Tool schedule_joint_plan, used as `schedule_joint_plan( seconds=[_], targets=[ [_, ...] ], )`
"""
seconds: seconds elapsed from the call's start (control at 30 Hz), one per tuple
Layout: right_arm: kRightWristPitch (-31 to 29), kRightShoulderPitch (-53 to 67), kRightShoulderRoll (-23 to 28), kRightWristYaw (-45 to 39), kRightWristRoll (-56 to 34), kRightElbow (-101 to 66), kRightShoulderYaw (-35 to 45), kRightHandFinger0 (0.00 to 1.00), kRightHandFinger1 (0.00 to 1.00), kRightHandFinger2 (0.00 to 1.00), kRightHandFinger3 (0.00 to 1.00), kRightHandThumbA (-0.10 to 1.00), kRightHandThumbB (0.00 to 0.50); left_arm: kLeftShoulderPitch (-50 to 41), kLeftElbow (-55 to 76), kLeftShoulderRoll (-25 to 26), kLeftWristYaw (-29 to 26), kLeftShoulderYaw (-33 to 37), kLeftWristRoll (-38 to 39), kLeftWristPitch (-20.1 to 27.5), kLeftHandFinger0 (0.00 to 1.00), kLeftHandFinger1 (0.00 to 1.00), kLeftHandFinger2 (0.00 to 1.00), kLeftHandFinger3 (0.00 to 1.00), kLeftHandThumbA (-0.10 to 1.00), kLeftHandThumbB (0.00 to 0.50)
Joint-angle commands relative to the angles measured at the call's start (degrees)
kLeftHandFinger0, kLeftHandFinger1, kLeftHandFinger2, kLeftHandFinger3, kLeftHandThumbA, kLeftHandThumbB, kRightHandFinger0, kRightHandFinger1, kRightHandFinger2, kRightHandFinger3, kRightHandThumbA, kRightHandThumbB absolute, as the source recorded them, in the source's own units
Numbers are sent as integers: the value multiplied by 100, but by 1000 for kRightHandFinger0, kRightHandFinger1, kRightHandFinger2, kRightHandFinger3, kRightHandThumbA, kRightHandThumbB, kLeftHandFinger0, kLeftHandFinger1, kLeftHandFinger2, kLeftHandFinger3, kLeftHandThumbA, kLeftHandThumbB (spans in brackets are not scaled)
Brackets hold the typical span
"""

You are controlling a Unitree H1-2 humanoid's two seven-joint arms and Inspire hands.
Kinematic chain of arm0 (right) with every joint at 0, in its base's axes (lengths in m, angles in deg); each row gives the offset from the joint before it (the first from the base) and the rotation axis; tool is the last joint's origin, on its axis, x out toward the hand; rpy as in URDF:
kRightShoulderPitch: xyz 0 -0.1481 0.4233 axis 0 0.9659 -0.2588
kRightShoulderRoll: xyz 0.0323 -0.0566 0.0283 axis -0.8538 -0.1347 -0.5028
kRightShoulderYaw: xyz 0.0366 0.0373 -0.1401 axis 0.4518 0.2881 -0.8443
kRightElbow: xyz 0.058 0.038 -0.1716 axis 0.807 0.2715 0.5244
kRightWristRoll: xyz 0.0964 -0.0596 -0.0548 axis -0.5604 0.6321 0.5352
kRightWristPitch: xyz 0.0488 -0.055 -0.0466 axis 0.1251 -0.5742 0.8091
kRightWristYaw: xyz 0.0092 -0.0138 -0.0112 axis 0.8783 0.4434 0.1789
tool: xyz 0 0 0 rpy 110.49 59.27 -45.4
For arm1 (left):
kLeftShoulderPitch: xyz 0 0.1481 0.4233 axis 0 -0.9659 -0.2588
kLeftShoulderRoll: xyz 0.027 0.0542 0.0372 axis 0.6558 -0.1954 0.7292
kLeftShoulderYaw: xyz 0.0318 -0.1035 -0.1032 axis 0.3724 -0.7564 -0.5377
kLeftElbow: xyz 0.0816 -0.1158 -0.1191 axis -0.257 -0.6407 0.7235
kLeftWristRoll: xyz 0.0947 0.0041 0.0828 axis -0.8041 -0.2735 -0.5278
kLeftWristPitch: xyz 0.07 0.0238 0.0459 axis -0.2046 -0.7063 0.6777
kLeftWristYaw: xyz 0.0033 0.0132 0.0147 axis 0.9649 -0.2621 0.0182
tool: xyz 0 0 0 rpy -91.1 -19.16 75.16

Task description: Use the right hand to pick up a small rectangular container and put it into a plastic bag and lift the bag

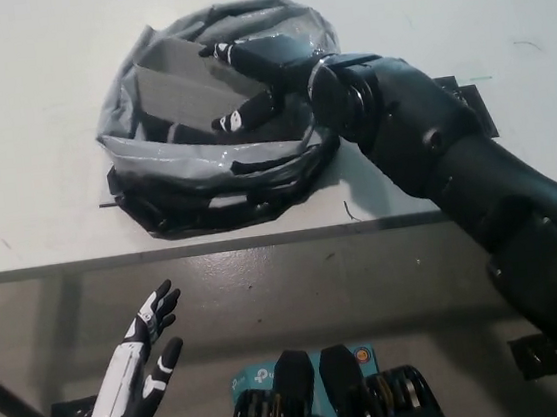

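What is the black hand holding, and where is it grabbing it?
The right hand grips the gray rectangular container by its right end, inside the plastic bag.

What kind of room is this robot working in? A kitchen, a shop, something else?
Probably a lab or test workshop, though little of the room shows. A bare white table stands on a grey floor, holding only a plastic bag, with black tape marks beside it.

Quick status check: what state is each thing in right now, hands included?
Container: grey, tilted, inside the bag's mouth, held.
Plastic bag: open, rim rolled down, resting on the white table.
Right hand: shut on the container, reaching into the bag.
Left hand: open, idle below the table edge.
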Motion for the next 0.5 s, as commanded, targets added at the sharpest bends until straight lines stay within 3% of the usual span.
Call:
schedule_joint_plan(
  seconds=[0.0, 0.17, 0.47],
  targets=[
    [-273, -459, 122, 396, 375, -237, -88, 1000, 1000, 1000, 1000, 779, 500, 85, 206, 74, 69, 6, 11, 8, 1000, 1000, 1000, 1000, 906, 246],
    [-412, -578, 145, 459, 464, -159, -81, 1000, 1000, 1000, 1000, 887, 500, 138, 195, 95, 85, -11, 52, 1, 1000, 1000, 1000, 1000, 907, 248],
    [-662, -779, 253, 516, 213, -334, 352, 1000, 1000, 1000, 1000, 961, 500, 166, 213, 107, 78, -33, 80, -53, 1000, 1000, 1000, 1000, 914, 253]
  ],
)
